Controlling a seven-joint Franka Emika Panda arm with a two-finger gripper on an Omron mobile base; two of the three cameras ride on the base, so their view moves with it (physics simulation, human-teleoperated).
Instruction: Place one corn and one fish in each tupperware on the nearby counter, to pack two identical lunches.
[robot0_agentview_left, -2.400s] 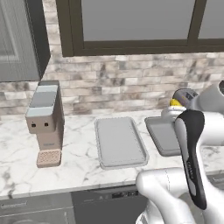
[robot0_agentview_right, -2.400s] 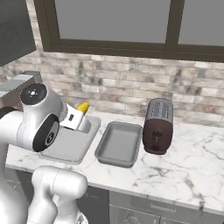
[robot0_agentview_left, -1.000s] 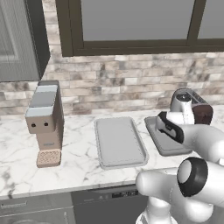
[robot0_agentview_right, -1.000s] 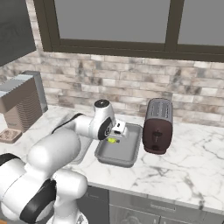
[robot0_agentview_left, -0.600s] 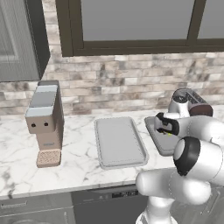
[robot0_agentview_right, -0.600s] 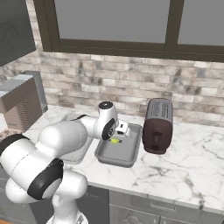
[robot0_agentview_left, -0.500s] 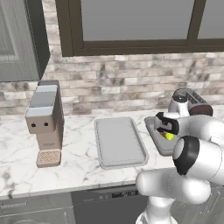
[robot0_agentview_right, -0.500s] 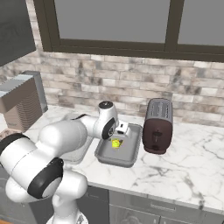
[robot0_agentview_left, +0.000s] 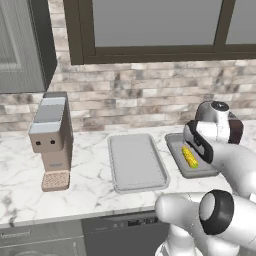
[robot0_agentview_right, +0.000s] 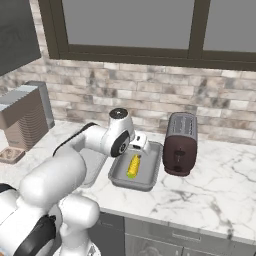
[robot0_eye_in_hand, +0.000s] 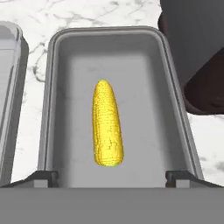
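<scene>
— What's the setting from where you sit?

— I've got a white marble counter (robot0_agentview_left: 90, 187) under a brick backsplash and a dark-framed window. A coffee machine (robot0_agentview_left: 51, 141) stands at the left, a dark toaster (robot0_agentview_right: 180, 143) at the right.

— And the containers?

— Two grey tupperware trays side by side. The left tupperware (robot0_agentview_left: 136, 161) has nothing in it. The right tupperware (robot0_agentview_right: 150, 165), just beside the toaster, holds one corn (robot0_eye_in_hand: 107, 124) lying flat along the middle of its floor, touching no wall. I can't see any fish from here.

— The gripper?

— My gripper (robot0_eye_in_hand: 112, 177) hangs over the near end of that right tray, fingers (robot0_eye_in_hand: 43, 178) spread wide on either side, with the cob free between and beyond them.

— What changed?

— Half a second ago the cob was still up at the fingers above the tray. Now it rests on the tray floor, and the jaws have parted.
</scene>
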